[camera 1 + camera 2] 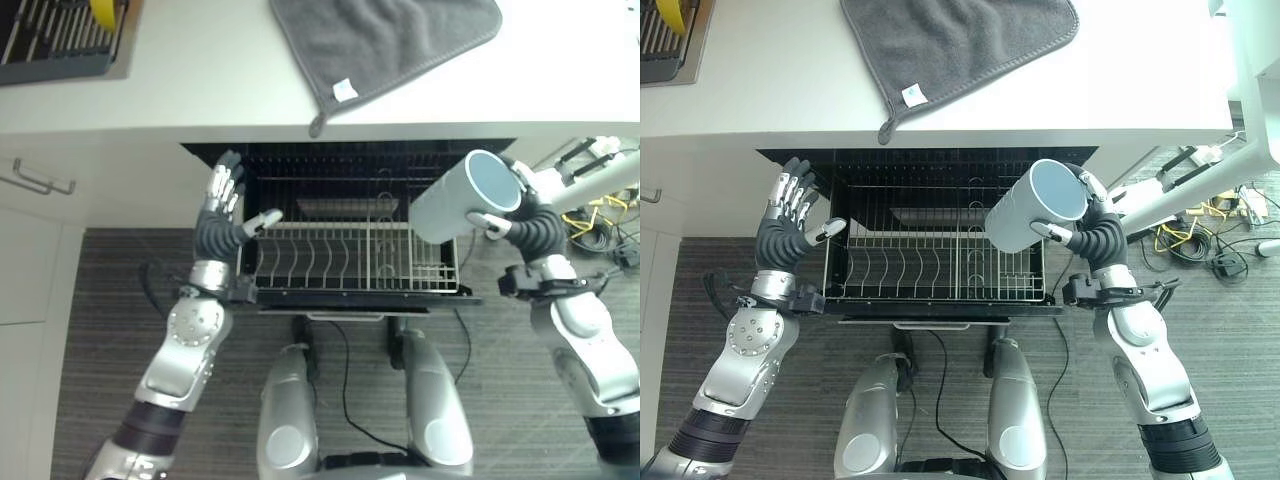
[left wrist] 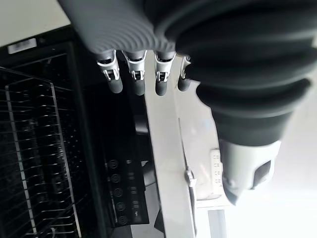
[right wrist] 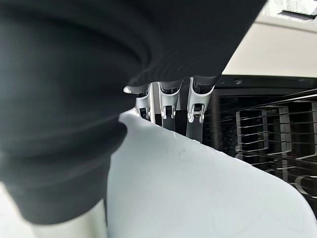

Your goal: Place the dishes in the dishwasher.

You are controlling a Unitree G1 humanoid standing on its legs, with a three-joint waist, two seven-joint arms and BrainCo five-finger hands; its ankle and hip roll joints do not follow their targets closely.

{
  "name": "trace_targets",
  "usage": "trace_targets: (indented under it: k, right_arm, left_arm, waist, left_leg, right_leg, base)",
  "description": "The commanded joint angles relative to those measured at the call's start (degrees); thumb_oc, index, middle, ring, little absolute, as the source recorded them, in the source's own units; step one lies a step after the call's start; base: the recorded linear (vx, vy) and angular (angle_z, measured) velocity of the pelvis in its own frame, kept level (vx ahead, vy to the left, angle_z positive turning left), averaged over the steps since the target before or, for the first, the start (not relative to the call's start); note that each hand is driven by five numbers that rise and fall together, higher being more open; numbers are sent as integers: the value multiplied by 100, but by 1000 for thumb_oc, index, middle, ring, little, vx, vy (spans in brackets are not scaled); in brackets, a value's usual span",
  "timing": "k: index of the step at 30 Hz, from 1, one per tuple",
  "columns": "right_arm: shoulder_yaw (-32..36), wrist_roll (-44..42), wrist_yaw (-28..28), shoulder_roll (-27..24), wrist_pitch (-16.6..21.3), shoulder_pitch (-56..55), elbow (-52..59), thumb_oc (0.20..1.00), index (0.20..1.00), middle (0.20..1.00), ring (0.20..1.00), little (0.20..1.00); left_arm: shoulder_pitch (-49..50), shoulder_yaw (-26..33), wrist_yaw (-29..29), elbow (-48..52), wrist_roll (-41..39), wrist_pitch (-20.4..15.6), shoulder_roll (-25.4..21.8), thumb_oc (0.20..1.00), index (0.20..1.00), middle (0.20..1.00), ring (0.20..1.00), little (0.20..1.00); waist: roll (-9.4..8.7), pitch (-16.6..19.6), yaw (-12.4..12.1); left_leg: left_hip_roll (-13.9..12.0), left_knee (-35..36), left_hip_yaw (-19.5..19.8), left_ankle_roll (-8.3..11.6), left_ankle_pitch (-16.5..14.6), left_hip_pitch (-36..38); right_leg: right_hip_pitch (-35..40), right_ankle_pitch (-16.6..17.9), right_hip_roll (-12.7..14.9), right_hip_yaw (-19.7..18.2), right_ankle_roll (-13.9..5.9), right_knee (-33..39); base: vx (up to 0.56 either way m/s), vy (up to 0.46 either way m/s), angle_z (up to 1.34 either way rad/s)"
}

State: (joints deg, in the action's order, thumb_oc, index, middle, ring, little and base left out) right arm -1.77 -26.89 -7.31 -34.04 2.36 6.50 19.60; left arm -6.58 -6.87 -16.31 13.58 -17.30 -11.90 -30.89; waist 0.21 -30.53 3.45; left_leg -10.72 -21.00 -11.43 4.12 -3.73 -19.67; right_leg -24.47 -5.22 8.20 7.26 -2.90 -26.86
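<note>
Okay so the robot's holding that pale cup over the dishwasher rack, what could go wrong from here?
Three risks, as far as I can judge:
1. The pale blue-grey cylindrical cup lies tilted on its side in the right hand, above the wire dish rack. If the grip slackens, it could drop onto the tines.
2. Lowered at this tilt, it may catch the upright wires.
3. The open left hand hovers by the rack's left edge and could bump it.
</note>
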Motion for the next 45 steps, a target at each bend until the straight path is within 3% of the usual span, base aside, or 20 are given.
trace_targets:
  k: [1, 7, 10, 13, 14, 19, 23, 25, 28, 29, 31, 33, 35, 36, 37, 38, 39, 40, 42, 45]
  right_arm:
    - [37, 293, -102, -138, 585, 146, 555, 200, 200, 200, 200, 200]
    - [94, 421, -94, -241, 500, -91, 633, 200, 200, 200, 200, 200]
    - [48, 444, -157, -379, 469, -87, 508, 200, 200, 200, 200, 200]
    - [-57, 391, -208, -662, 286, 115, 312, 200, 200, 200, 200, 200]
    - [-116, 311, -192, -861, 134, 205, 209, 200, 200, 200, 200, 200]
    - [-229, 216, 5, -1166, -254, 266, 70, 200, 200, 200, 200, 200]
    - [-407, 248, 206, -1127, -491, 164, -51, 200, 200, 200, 200, 200]
    - [-483, 306, 468, -962, -632, -24, -138, 200, 200, 200, 200, 200]
    - [-602, 373, 583, -872, -752, -33, -234, 200, 200, 200, 200, 200]
    - [-779, 466, 639, -779, -827, 41, -390, 200, 200, 200, 200, 200]
    - [-1021, 525, 628, -669, -844, 167, -679, 200, 200, 200, 200, 200]
    - [-1238, 581, 538, -505, -669, 274, -1039, 200, 200, 200, 200, 200]
    - [-1257, 614, 471, -388, -444, 281, -1272, 200, 200, 200, 200, 200]
    - [-862, 522, 499, -343, -241, -87, -1142, 200, 200, 200, 200, 200]
    - [-534, 472, 541, -364, -109, -431, -936, 200, 200, 200, 200, 200]
    - [-497, 463, 543, -366, -107, -477, -901, 200, 200, 200, 200, 200]
    - [-366, 474, 505, -342, -78, -615, -800, 200, 200, 200, 200, 200]
    - [-186, 504, 457, -283, -32, -804, -716, 200, 200, 200, 200, 200]
    - [-5, 621, 364, -110, -42, -959, -645, 200, 200, 200, 200, 200]
    - [71, 780, 299, 125, -115, -979, -584, 200, 200, 200, 200, 200]
  left_arm:
    - [261, 22, 0, 530, 121, -548, -247, 1000, 1000, 1000, 1000, 1000]
    - [527, 120, 421, 693, 472, -219, -408, 1000, 1000, 1000, 1000, 1000]
    - [605, -60, 944, 523, 622, 465, -618, 1000, 1000, 1000, 1000, 1000]
    - [570, -395, 1578, 351, 1133, 1707, -1137, 1000, 1000, 1000, 1000, 1000]
    - [540, -511, 2204, 298, 1213, 2537, -1512, 1000, 1000, 1000, 1000, 1000]
    - [705, -863, 4154, 179, 1894, 4417, -2048, 1000, 1000, 1000, 1000, 1000]
    - [810, -1240, 5293, -85, 2727, 4879, -1991, 1000, 1000, 1000, 1000, 1000]
    - [713, -1622, 6845, -327, 3905, 5275, -1781, 1000, 1000, 1000, 1000, 1000]
    - [587, -1978, 8222, -610, 4757, 5476, -1647, 1000, 1000, 1000, 1000, 1000]
    - [471, -2324, 9358, -830, 5593, 5496, -1551, 1000, 1000, 1000, 1000, 1000]
    - [378, -2689, 10031, -1020, 6085, 5358, -1494, 1000, 1000, 1000, 1000, 1000]
    - [377, -2723, 9059, -1172, 5124, 5396, -1410, 1000, 1000, 1000, 1000, 1000]
    - [402, -2543, 7144, -1198, 3379, 5208, -1317, 1000, 1000, 1000, 1000, 1000]
    - [536, -1902, 4992, -1024, 1617, 4479, -1200, 1000, 1000, 1000, 1000, 1000]
    - [790, -1360, 3967, -773, 992, 3784, -1182, 1000, 1000, 1000, 1000, 1000]
    - [837, -1289, 3747, -738, 838, 3613, -1179, 1000, 1000, 1000, 1000, 1000]
    - [950, -973, 3317, -719, 525, 3088, -1118, 1000, 1000, 1000, 1000, 1000]
    - [1139, -451, 2805, -688, 280, 2188, -1038, 1000, 1000, 1000, 1000, 1000]
    - [1334, 173, 2483, -575, 259, 1229, -714, 1000, 1000, 1000, 1000, 1000]
    - [1435, 509, 2065, -402, 624, 350, -409, 1000, 1000, 1000, 1000, 1000]
  waist:
    - [-58, 610, 74]
    - [-41, 525, 90]
    - [-16, 450, 106]
    - [60, 418, 114]
    - [107, 434, 121]
    - [212, 489, 129]
    - [216, 655, 148]
    - [166, 836, 178]
    - [108, 928, 192]
    - [62, 998, 194]
    - [15, 1068, 190]
    - [-2, 1121, 177]
    - [1, 1201, 154]
    - [28, 1337, 111]
    - [57, 1430, 56]
    - [59, 1443, 51]
    - [68, 1471, 14]
    - [82, 1543, -61]
    - [72, 1641, -173]
    - [28, 1806, -232]
  left_leg:
    - [-12, -53, 277, 46, 171, 146]
    - [-16, -98, 158, 33, 198, 157]
    - [-38, -226, 120, 23, 153, 178]
    - [-78, -328, 94, 31, 225, 203]
    - [-97, -369, 75, 21, 249, 259]
    - [-137, -521, 126, 22, 410, 331]
    - [-172, -571, 99, -11, 473, 488]
    - [-230, -635, 43, -24, 475, 607]
    - [-245, -655, 11, -48, 429, 688]
    - [-239, -650, -4, -62, 400, 766]
    - [-203, -595, -14, -61, 329, 873]
    - [-111, -300, -53, -44, 293, 1130]
    - [0, 275, -112, -54, 402, 1473]
    - [92, 1004, -139, -50, 630, 1791]
    - [131, 1256, -137, -31, 744, 1845]
    - [136, 1288, -134, -27, 758, 1857]
    - [151, 1393, -136, -21, 784, 1907]
    - [173, 1546, -138, 3, 813, 1973]
    - [197, 1796, -133, 37, 842, 2119]
    - [214, 2114, -185, 97, 823, 2361]
  right_leg:
    - [741, -17, -82, 18, -79, 535]
    - [864, 29, -132, -24, -79, 681]
    - [950, 2, -121, -28, -86, 649]
    - [1101, 28, -98, 18, -85, 682]
    - [1240, 51, -71, 52, -96, 733]
    - [1613, 94, -39, 140, -82, 816]
    - [1954, 143, -9, 197, -74, 883]
    - [2174, 150, -15, 228, -85, 904]
    - [2312, 171, -9, 247, -100, 949]
    - [2407, 187, -17, 266, -113, 981]
    - [2489, 186, -25, 256, -135, 1022]
    - [2585, 188, -40, 247, -203, 1169]
    - [2670, 254, -67, 238, -293, 1447]
    - [2796, 400, -103, 260, -402, 1909]
    - [2846, 501, -121, 285, -404, 2148]
    - [2864, 517, -120, 295, -405, 2183]
    - [2930, 552, -114, 338, -407, 2297]
    - [3025, 585, -112, 407, -393, 2457]
    - [3147, 603, -131, 508, -371, 2634]
    - [3364, 573, -181, 582, -346, 2863]
  base:
    - [16, 30, -5]
    - [15, 21, -5]
    - [20, 21, -6]
    - [95, 40, -3]
    - [158, 41, -6]
    - [190, 30, -7]
    - [280, 1, -3]
    - [356, -34, 7]
    - [178, -33, 3]
    - [159, -39, -2]
    - [142, -37, -9]
    - [49, -1, -12]
    - [-59, 17, -16]
    - [-172, 23, -5]
    - [-161, 20, 16]
    - [-111, 22, 36]
    - [-52, 24, 27]
    - [-58, 28, 17]
    - [-29, 5, 11]
    - [0, -6, 27]
